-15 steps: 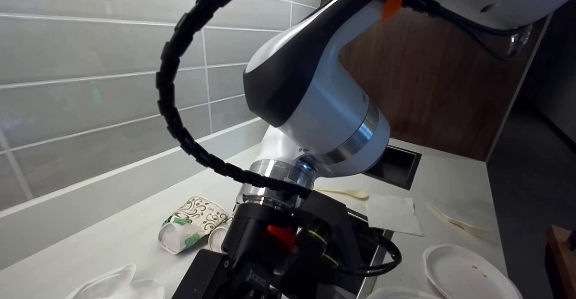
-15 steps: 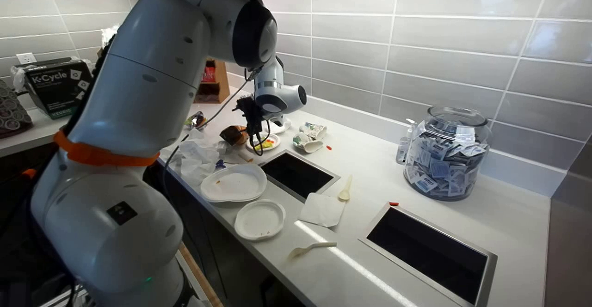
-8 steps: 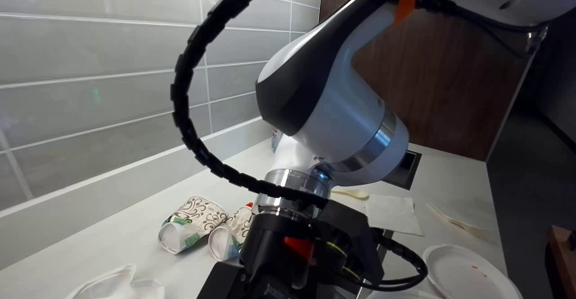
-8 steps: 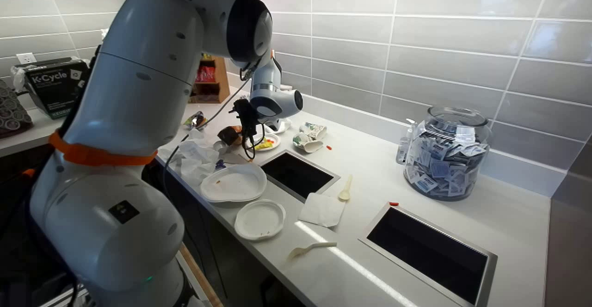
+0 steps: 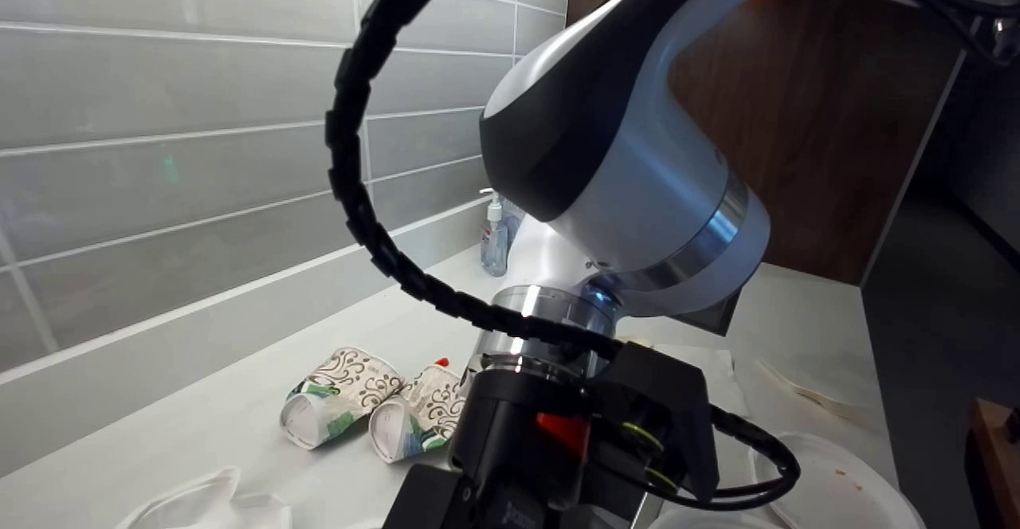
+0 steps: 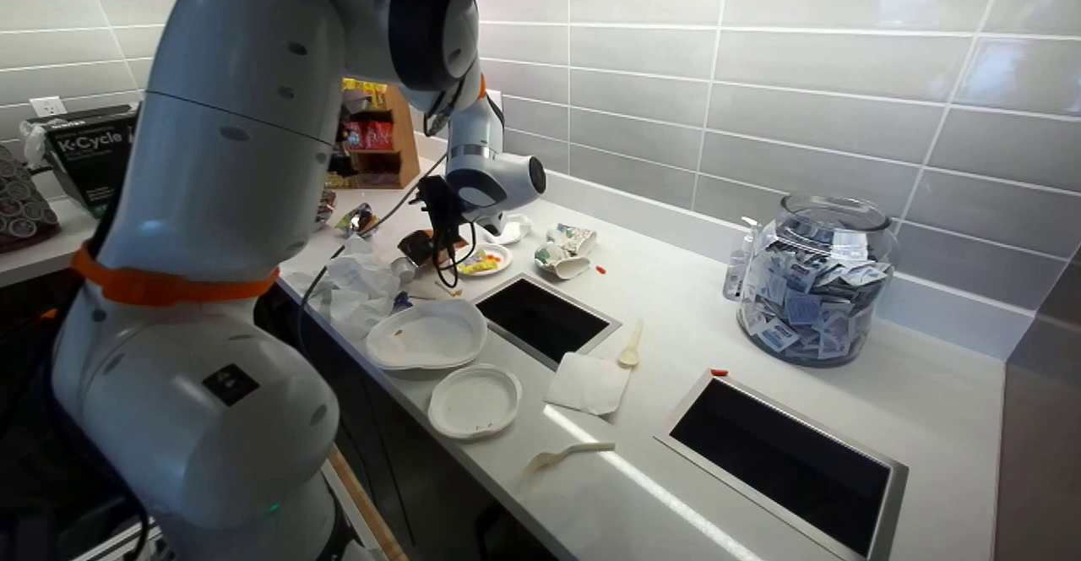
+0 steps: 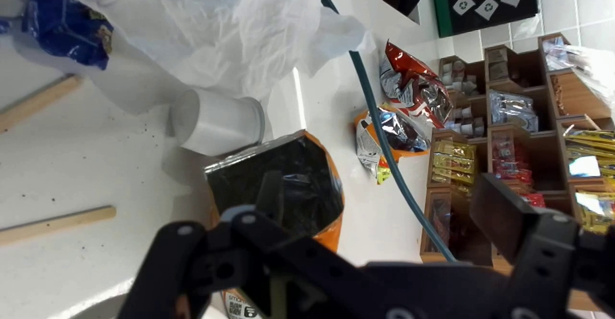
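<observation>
White and long, the tabletop (image 6: pixel 676 324) is carrying lots of things. A wooden rack (image 6: pixel 405 138) is standing on it. The black jaws are standing wide apart, holding nothing. A black and orange bag (image 7: pixel 307 184) is lying just past one jaw in the wrist view; whether they are touching isn't showing. A white cup (image 7: pixel 218 122) is lying sideways beside it.

"K-Cycle" on black box (image 6: pixel 83 171)
</observation>
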Motion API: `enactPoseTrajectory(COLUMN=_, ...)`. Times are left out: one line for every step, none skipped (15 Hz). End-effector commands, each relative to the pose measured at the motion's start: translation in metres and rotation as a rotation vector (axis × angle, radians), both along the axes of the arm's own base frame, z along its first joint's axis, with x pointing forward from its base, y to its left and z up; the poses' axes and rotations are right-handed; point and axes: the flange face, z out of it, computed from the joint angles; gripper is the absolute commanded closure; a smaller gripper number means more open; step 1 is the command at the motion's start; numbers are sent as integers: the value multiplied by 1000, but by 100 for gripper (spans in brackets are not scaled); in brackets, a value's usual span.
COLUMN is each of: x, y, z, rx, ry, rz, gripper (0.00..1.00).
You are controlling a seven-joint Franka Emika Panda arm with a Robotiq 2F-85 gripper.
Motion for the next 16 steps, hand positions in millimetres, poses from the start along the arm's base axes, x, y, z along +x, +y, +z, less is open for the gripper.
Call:
enactPoseTrajectory(x=-9, y=6, z=-6, rx=-3, ry=26, rz=3, gripper=0)
enactPoseTrajectory(x=-11, y=8, z=-9, rx=-2, ry=30, rz=4, gripper=0)
enactPoseTrajectory(x=-11, y=9, z=-11, rx=3, ry=28, rz=-3, gripper=0)
enactPoseTrajectory(x=-11, y=10, z=-12, rx=9, ry=22, rz=-14, gripper=0)
enactPoseTrajectory(x=-11, y=11, z=-14, rx=14, ry=25, rz=-17, gripper=0)
enactPoseTrajectory(x=-9, y=9, z=-18, rx=13, ry=29, rz=-25, gripper=0)
enactPoseTrajectory(x=-7, y=7, z=-20, rx=12, ry=32, rz=-32, gripper=0)
enactPoseTrajectory(x=-5, y=4, z=-22, rx=8, ry=33, rz=-38, gripper=0)
enactPoseTrajectory(x=-3, y=1, z=-24, rx=-1, ry=36, rz=-42, gripper=0)
enactPoseTrajectory(x=0, y=-3, z=-25, rx=-9, ry=36, rz=-50, gripper=0)
enactPoseTrajectory(x=3, y=-6, z=-27, rx=-11, ry=35, rz=-55, gripper=0)
enactPoseTrajectory(x=5, y=-7, z=-27, rx=-6, ry=34, rz=-55, gripper=0)
enactPoseTrajectory(x=7, y=-7, z=-28, rx=1, ry=36, rz=-53, gripper=0)
enactPoseTrajectory(x=7, y=-6, z=-27, rx=14, ry=38, rz=-52, gripper=0)
enactPoseTrajectory(x=7, y=-5, z=-27, rx=21, ry=41, rz=-49, gripper=0)
enactPoseTrajectory(x=8, y=-5, z=-28, rx=24, ry=48, rz=-47, gripper=0)
